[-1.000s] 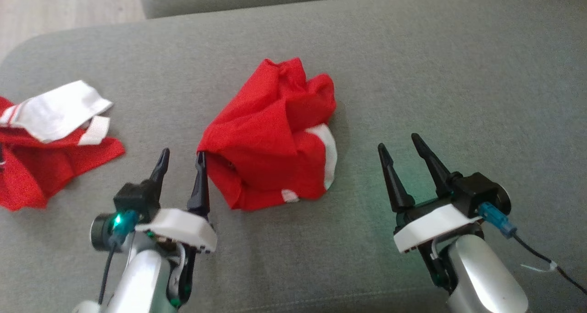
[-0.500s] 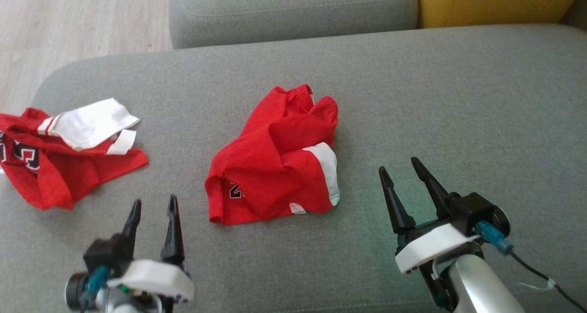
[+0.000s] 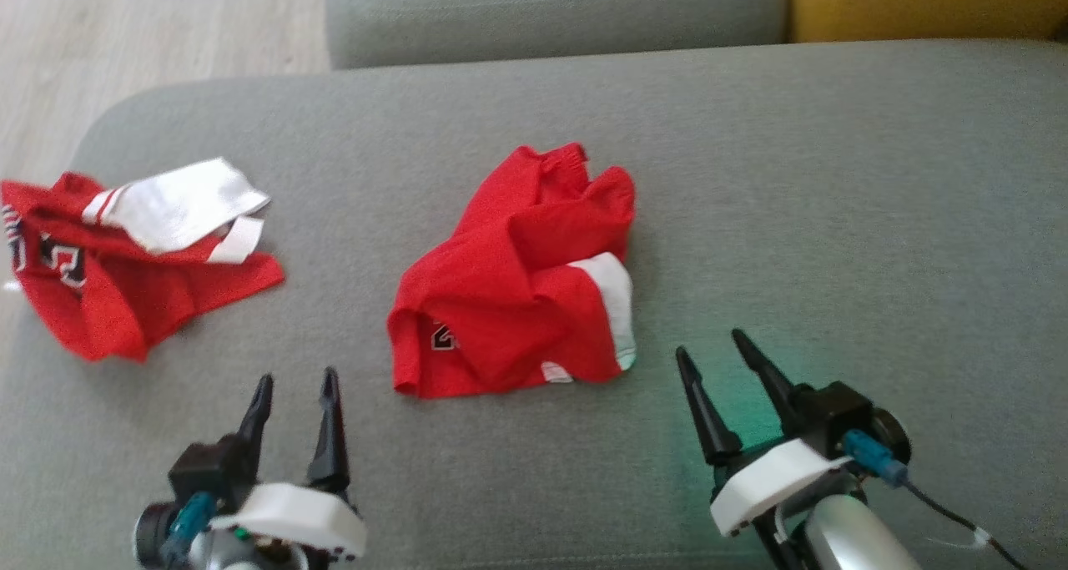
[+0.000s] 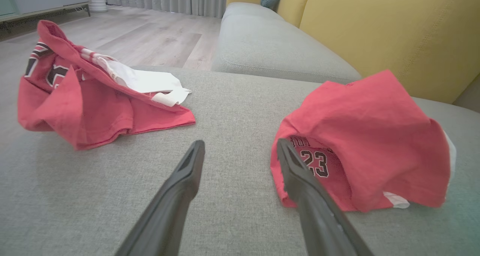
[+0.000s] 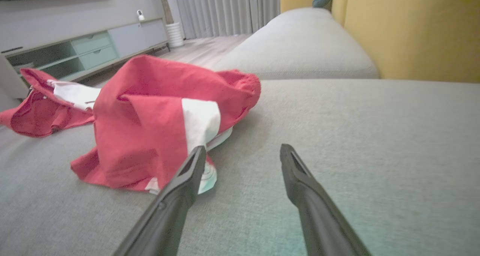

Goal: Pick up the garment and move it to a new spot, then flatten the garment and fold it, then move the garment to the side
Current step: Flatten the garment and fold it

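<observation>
**Q:** Where was the garment (image 3: pixel 513 278) pictured?

**A:** It was seen lying crumpled in a red heap near the middle of the grey sofa seat (image 3: pixel 834 178). A white panel was shown along its right edge. The number 23 could be read at its near left corner (most clearly in the left wrist view).

**Q:** And how were the two grippers caught?

**A:** The left gripper (image 3: pixel 298 375) was pictured with its fingers spread and nothing held between them. It was seen over the seat, near the garment's front left corner but apart from the cloth in the head view. The right gripper (image 3: pixel 710 343) was likewise shown spread wide and empty. It was placed just off the garment's near right corner, where the white panel ends, and no contact with the cloth was seen.

**Q:** What else was captured?

**A:** A second garment (image 3: pixel 125 261), red with a white band, was seen bunched at the seat's left end, well apart from the first. A further grey cushion (image 3: pixel 551 7) and a yellow backrest (image 3: pixel 918 2) were shown behind the seat. A pale wooden floor (image 3: pixel 150 27) was visible at the upper left.
</observation>
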You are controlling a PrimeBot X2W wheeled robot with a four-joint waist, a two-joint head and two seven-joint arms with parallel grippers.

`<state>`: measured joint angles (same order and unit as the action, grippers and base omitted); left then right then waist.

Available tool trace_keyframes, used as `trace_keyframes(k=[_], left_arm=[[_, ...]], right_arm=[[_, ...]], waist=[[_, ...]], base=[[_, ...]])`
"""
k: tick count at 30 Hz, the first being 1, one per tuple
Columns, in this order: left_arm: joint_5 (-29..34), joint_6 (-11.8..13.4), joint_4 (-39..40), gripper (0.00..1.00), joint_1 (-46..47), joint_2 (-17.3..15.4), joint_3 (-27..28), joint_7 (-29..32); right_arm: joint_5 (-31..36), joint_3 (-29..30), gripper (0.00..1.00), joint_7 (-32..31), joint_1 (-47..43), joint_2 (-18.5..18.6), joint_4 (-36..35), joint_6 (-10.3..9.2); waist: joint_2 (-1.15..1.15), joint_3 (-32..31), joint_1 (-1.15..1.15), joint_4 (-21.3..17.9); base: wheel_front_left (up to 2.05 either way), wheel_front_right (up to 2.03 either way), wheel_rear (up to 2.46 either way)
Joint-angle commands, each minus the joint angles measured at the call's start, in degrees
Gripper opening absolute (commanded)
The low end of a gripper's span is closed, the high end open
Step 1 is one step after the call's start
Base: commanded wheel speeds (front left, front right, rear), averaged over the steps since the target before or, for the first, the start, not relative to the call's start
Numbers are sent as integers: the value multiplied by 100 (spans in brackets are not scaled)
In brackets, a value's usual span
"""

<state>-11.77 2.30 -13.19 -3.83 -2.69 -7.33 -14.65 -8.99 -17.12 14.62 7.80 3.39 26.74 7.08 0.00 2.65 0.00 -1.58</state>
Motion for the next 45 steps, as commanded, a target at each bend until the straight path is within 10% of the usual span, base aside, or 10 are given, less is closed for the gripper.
trace_keyframes(k=[1, 16, 17, 19, 26, 35, 45], left_arm=[[-22, -19, 218, 100, 353, -20, 102, -35], [-13, -141, 236, 100, 594, -19, -237, -35], [-8, -143, 238, 100, 601, -19, -230, -35], [-2, -150, 250, 100, 617, -19, -210, -35], [-49, -128, 251, 100, 630, -19, -218, -35], [-183, -123, 206, 100, 590, -19, -368, -35], [-476, -107, 93, 100, 759, -19, -1058, -35]], right_arm=[[27, -200, 100, 38, 288, -51, -59, 41], [-160, -374, 100, 38, 1001, -51, 1121, 41], [-174, -409, 93, 38, 1027, -51, 1188, 41], [-199, -451, 1, 38, 1081, -51, 1290, 41], [-53, 81, 0, 38, 1114, 6, 966, 41], [471, 720, 0, 38, 1888, 954, 14, 41], [935, -176, 0, -233, 4272, 1922, 314, 41]], waist=[[0, 144, 0, 177], [0, 611, 0, 947], [0, 622, 0, 959], [0, 653, 0, 971], [0, 571, 0, 797], [0, 332, 0, 497], [0, 206, 0, 1108]], base=[[0, 0, 0], [0, 0, 0], [0, 0, 0], [0, 0, 0], [0, 0, 0], [0, 0, 0], [0, 0, 0]])
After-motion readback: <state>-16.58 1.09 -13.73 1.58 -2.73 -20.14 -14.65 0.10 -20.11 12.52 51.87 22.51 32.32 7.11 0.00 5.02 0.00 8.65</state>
